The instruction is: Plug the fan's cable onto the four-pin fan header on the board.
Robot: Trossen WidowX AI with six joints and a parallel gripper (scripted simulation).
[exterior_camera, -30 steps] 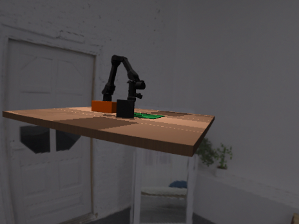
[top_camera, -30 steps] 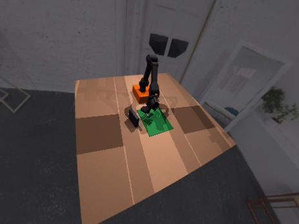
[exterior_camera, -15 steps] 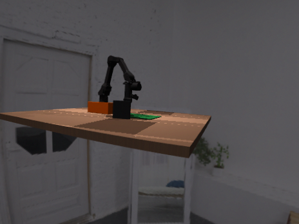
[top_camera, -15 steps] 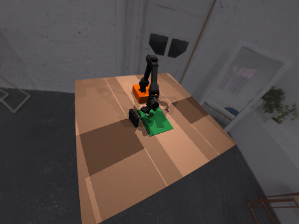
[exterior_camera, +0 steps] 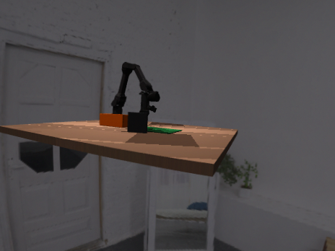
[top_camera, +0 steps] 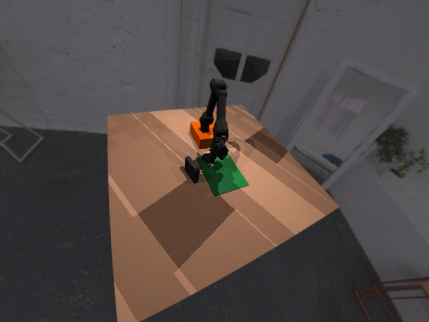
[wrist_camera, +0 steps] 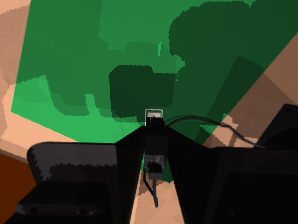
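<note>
The green board lies flat on the table. The small white four-pin header is near the board's edge, just ahead of the fingertips in the wrist view. My gripper points down over the board and is shut on the small black plug. The plug overlaps the near part of the header in the wrist view; its depth in the header is hidden. The thin black cable curves right from the plug to the black fan, which stands upright beside the board.
The orange base block is under the arm's foot, behind the board. A small grey block with short dark wires shows between the fingers, nearer the wrist camera. The wooden table carries everything.
</note>
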